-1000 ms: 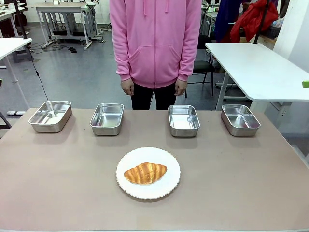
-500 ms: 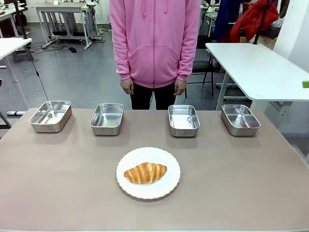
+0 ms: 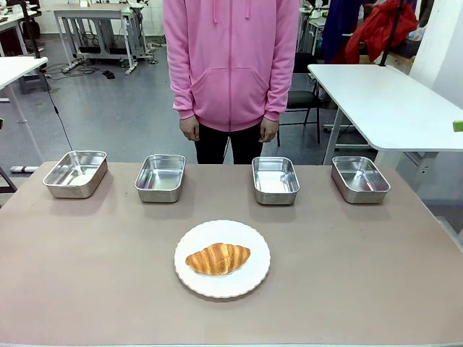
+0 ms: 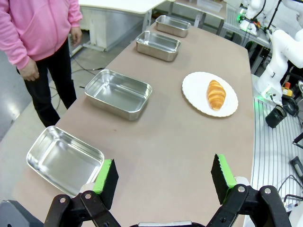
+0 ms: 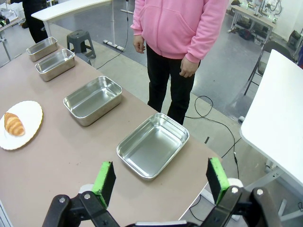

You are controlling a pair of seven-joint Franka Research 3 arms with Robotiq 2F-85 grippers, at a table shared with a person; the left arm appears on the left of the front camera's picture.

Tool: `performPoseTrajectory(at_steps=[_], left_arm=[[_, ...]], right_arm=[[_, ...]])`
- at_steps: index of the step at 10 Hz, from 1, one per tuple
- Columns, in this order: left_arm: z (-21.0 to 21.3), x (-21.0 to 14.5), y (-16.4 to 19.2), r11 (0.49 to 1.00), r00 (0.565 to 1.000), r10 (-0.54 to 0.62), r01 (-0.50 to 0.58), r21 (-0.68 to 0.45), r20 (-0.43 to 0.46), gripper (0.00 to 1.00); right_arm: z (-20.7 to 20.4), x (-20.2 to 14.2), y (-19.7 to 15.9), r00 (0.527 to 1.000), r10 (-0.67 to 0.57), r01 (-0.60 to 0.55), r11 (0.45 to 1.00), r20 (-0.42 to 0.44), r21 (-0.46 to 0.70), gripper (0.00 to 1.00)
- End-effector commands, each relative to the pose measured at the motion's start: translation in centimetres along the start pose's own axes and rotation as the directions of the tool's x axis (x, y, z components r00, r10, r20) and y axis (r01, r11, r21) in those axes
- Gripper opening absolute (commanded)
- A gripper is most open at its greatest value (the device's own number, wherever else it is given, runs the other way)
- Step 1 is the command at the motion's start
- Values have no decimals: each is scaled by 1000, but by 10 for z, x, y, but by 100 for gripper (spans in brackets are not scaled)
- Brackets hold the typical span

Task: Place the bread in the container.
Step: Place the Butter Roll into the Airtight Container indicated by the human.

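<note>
The bread (image 3: 218, 258) lies on a white plate (image 3: 249, 283) near the middle of the worktop (image 3: 362, 275), with four steel containers (image 3: 160, 177) in a row at its 12 o'clock. The left tool (image 4: 164, 171) and the right tool (image 5: 161, 179) are both spread wide, holding nothing.

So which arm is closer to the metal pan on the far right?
Right. The right end effector hovers by that pan; the left end effector is by the far-left pan, at the other end.
</note>
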State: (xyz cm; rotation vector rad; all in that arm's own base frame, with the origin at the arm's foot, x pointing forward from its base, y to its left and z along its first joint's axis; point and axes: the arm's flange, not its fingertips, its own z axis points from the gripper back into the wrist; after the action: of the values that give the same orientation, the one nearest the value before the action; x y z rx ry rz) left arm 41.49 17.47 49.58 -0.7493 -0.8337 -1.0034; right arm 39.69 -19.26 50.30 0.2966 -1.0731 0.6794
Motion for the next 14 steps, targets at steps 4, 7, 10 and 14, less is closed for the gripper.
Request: performPoseTrajectory(at_steps=[4, 7, 10, 14], left_arm=[[1, 2, -2, 1000, 1000, -8, 8, 1, 2, 100], [1, 2, -2, 1000, 1000, -8, 8, 1, 2, 100], [1, 2, -2, 1000, 1000, -8, 8, 1, 2, 100], [1, 2, -2, 1000, 1000, -8, 8, 1, 2, 100]], right_arm=[[1, 1, 2, 1000, 13, -13, 1000, 5, 3, 100], [1, 1, 2, 1000, 13, -13, 1000, 5, 3, 100], [1, 1, 2, 1000, 13, -13, 1000, 5, 3, 100], [1, 1, 2, 1000, 13, -13, 1000, 5, 3, 100]])
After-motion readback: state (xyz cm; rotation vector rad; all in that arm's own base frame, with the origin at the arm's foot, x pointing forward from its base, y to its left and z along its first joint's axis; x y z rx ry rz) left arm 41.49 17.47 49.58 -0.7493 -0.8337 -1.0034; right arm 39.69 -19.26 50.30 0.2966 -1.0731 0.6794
